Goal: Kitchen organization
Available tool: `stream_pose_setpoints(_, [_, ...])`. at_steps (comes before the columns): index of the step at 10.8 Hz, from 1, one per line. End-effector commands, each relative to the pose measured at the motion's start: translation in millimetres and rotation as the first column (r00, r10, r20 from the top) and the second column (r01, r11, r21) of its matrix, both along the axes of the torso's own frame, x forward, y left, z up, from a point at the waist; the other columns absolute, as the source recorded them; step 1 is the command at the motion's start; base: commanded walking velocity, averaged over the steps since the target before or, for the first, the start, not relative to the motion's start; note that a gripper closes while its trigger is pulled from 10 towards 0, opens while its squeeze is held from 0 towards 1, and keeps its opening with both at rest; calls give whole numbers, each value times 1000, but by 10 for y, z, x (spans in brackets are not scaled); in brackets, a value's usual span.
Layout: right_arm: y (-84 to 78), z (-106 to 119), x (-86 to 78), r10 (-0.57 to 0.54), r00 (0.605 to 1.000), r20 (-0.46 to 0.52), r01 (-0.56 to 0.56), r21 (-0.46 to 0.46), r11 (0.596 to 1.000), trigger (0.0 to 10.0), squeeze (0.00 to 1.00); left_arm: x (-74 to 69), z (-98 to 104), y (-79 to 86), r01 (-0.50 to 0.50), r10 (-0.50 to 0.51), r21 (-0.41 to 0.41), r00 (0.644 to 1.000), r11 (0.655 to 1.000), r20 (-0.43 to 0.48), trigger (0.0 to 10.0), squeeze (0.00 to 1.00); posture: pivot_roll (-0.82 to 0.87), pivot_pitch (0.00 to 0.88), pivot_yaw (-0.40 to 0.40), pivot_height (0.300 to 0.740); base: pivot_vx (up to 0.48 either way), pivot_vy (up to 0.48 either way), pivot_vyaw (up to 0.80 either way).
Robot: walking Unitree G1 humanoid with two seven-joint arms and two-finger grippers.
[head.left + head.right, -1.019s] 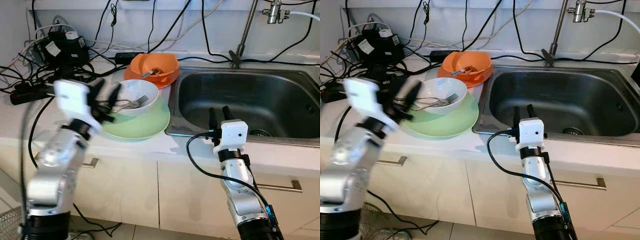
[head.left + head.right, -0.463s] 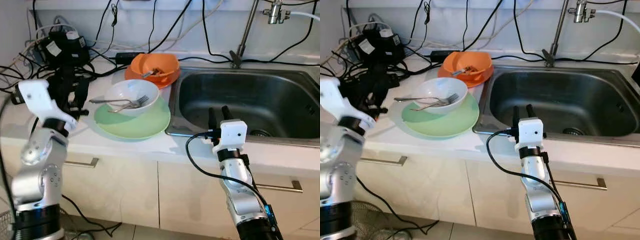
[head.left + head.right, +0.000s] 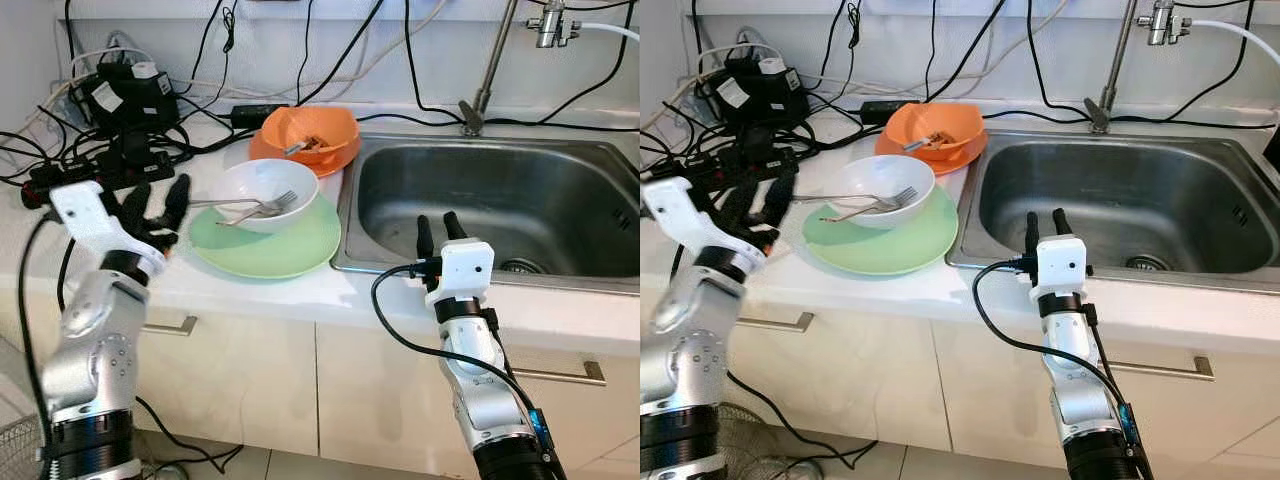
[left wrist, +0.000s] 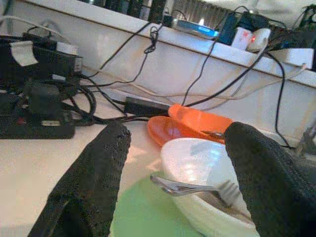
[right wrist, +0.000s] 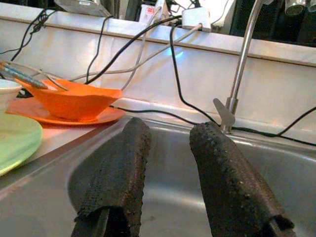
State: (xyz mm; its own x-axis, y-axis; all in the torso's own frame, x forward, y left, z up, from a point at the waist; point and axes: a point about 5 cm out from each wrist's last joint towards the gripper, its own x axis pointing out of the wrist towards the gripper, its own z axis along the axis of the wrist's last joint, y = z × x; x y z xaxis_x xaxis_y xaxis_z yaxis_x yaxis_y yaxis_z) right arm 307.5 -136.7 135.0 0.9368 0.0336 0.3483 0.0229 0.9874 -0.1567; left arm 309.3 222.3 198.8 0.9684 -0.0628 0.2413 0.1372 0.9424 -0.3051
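A white bowl [image 3: 262, 185] holding two forks [image 3: 268, 206] rests on a pale green plate [image 3: 270, 245] on the counter left of the sink. Behind it an orange bowl [image 3: 308, 130] with cutlery sits on an orange plate [image 3: 270, 152]. My left gripper [image 3: 157, 200] hovers open over the counter just left of the green plate, its fingers pointing toward the bowl; in the left wrist view the bowl [image 4: 197, 173] shows between the fingers, apart from them. My right gripper [image 3: 436, 228] stands open and empty at the sink's front rim, pointing into the basin.
The steel sink [image 3: 500, 200] takes up the right half of the counter, with a faucet [image 3: 487, 60] behind it. Black power adapters and tangled cables [image 3: 120, 100] crowd the back left corner. Cabinet doors with handles [image 3: 180, 326] lie below the counter edge.
My left gripper drew back leftward from the white bowl, then swung a little toward the green plate again. The right arm and the dishes have not moved.
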Motion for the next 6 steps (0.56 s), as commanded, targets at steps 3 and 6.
stream_pose_setpoints(3, [13,27,21,0,1000,9,0,0,1000,10000,0,2,-111,-43,15,-15,-20,999,1000,-33,10000,651,87,7,87,740,0,0,0])
stream_pose_setpoints(6, [20,27,23,1,1000,9,-1,1,1000,10000,0,46,-143,-46,-6,4,-46,999,999,-45,10000,0,87,6,87,740,0,0,0])
